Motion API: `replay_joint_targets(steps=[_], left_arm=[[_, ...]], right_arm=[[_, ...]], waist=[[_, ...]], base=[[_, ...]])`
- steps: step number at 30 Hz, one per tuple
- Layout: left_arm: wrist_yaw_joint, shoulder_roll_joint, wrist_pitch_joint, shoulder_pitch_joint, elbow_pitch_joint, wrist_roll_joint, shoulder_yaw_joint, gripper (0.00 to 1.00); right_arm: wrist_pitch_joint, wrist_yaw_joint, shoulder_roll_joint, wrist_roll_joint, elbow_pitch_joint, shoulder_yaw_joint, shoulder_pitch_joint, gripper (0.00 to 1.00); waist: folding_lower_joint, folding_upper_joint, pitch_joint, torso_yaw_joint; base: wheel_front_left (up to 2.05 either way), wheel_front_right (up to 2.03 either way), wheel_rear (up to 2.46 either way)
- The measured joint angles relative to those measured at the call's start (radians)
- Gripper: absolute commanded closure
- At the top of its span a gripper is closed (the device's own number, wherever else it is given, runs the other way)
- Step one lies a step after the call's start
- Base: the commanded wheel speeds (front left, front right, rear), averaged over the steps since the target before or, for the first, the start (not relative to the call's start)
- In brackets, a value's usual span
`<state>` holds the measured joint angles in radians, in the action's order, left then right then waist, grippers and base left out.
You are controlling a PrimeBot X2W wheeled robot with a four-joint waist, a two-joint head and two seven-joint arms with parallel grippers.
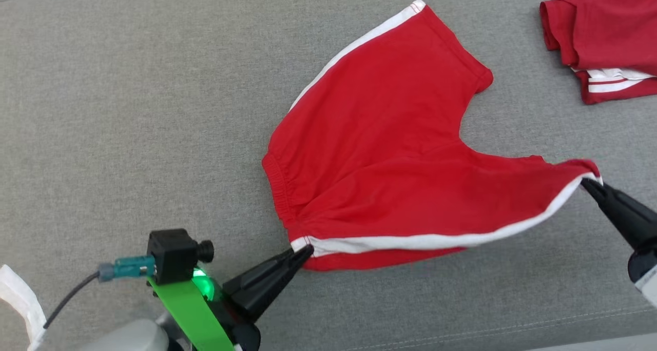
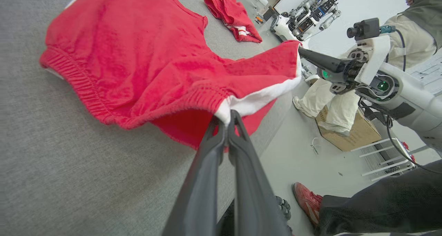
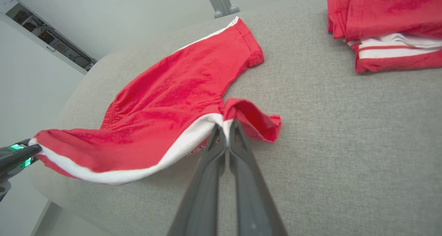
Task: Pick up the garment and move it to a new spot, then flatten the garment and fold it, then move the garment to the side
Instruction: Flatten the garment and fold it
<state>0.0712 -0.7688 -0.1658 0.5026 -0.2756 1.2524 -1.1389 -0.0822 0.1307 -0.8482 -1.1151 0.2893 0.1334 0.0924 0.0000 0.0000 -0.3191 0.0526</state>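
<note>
The garment [image 1: 380, 151] is a pair of red shorts with white side stripes, spread on the grey table. Its near side stripe is held slack between both grippers and lifted slightly. My left gripper [image 1: 306, 249] is shut on the waistband corner [image 2: 226, 114] of the white stripe. My right gripper [image 1: 587, 182] is shut on the leg-hem corner [image 3: 224, 124] of the same stripe. The far leg lies flat toward the back of the table. In the left wrist view the right gripper [image 2: 301, 50] shows pinching the far end of the garment [image 2: 145, 60].
A second red garment [image 1: 605, 38] with white stripes lies folded at the back right corner. The table's near edge [image 1: 590, 335] runs close under the grippers. Beside the table stand a person's legs [image 2: 331, 105], a red shoe [image 2: 307, 201] and a cardboard box [image 2: 348, 136].
</note>
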Motion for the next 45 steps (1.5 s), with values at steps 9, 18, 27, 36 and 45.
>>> replay_joint_targets(steps=[9,18,27,36,45], left_arm=[[0.053,0.113,0.056,0.106,0.105,0.295,0.104,1.00],[0.057,0.216,0.148,0.217,0.184,0.456,0.202,1.00],[0.057,0.276,0.200,0.248,0.257,0.447,0.242,1.00],[0.057,0.315,0.198,0.248,0.327,0.402,0.267,0.00],[0.057,0.276,0.012,0.236,0.406,0.145,0.258,0.00]], right_arm=[[-0.307,0.000,-0.055,-0.088,-0.139,0.033,-0.390,1.00],[-0.583,0.000,-0.042,-0.124,-0.290,0.072,-0.738,1.00],[-0.674,0.000,0.048,-0.011,-0.419,0.133,-0.989,1.00],[-0.660,0.000,0.094,0.063,-0.514,0.174,-1.066,0.00],[-0.459,0.000,0.097,0.037,-0.469,0.160,-0.960,0.00]], waist=[[0.0000,0.0000,-0.056,-0.056],[0.0000,0.0000,-0.147,-0.138],[0.0001,0.0000,-0.234,-0.213],[0.0001,0.0000,-0.277,-0.266],[0.0000,0.0000,-0.230,-0.244]], base=[[0.00,0.00,0.00],[0.00,0.00,0.00],[0.00,0.00,0.00],[0.00,0.00,0.00],[0.00,0.00,0.00]])
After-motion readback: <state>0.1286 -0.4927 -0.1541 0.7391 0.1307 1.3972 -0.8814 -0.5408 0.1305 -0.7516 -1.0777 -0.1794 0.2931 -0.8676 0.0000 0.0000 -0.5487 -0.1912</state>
